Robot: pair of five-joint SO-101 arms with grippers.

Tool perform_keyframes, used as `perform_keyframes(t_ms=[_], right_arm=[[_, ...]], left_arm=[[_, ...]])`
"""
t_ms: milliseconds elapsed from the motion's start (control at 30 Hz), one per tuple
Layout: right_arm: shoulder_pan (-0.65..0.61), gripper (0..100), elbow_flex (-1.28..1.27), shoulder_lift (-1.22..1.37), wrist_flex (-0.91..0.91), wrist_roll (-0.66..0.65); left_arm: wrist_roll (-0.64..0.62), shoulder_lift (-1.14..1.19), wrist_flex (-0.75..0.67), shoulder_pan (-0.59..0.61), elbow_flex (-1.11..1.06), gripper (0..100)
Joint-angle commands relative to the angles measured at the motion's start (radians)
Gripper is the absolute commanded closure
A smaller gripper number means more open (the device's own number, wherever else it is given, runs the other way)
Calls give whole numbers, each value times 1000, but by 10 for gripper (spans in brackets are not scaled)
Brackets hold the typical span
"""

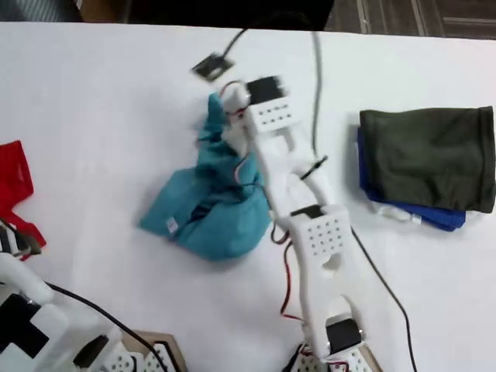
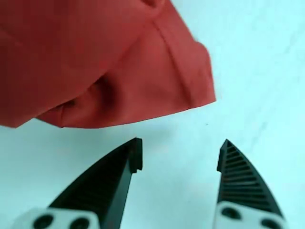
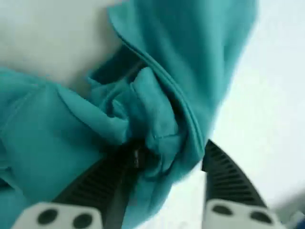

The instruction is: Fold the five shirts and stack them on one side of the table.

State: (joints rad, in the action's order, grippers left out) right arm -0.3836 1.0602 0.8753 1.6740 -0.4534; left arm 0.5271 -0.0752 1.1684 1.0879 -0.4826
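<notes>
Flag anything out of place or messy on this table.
The teal shirt lies bunched in a heap in the middle of the table, at the right hand, not flat. The red shirt sits crumpled at its left edge.

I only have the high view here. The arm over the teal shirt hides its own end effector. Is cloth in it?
Observer: Yes. In the right wrist view a bunch of the teal shirt sits between the fingers of the right end effector, which stand wide apart.
Operator: And the other arm, by the red shirt?
Observer: The left end effector is open and empty.
Operator: Touching the red cloth?
Observer: No. The red shirt lies just beyond its fingertips, with bare table between.
</notes>
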Motion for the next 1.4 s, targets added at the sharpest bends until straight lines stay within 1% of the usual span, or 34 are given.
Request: perform_keyframes(t_ms=[0,133,300,400,567,700,867,933,1033,1067,1133,1167,1200,1367], right_arm=[[88,779,112,-71,21,-8],[153,790,199,-156,21,2],[150,790,244,-180,16,3],[68,790,233,-170,-18,3],[-99,788,181,-65,-179,3],[-176,787,181,70,-220,3],[-219,787,181,206,-226,-5],[-203,789,181,248,-237,-8],[-130,807,184,272,-234,-8],[-97,840,184,272,-232,-8],[-30,957,212,268,-229,-8],[4,993,238,265,-226,-8],[35,967,262,257,-216,-8],[142,978,453,206,-96,-8]], left_arm=[[-5,-46,9,-44,36,725],[-8,-46,9,-103,36,725],[-9,-46,8,-173,36,725],[-9,-46,3,-209,36,725],[-11,-46,2,-245,36,725],[-11,-46,9,-239,36,725],[-11,-46,17,-224,36,725],[-11,-46,17,-227,36,725],[-11,-46,17,-230,36,725],[-11,-46,15,-230,36,725],[-11,-46,15,-235,36,725],[-9,-46,15,-242,36,725],[-9,-46,15,-250,36,725],[-11,-46,15,-299,36,725]])
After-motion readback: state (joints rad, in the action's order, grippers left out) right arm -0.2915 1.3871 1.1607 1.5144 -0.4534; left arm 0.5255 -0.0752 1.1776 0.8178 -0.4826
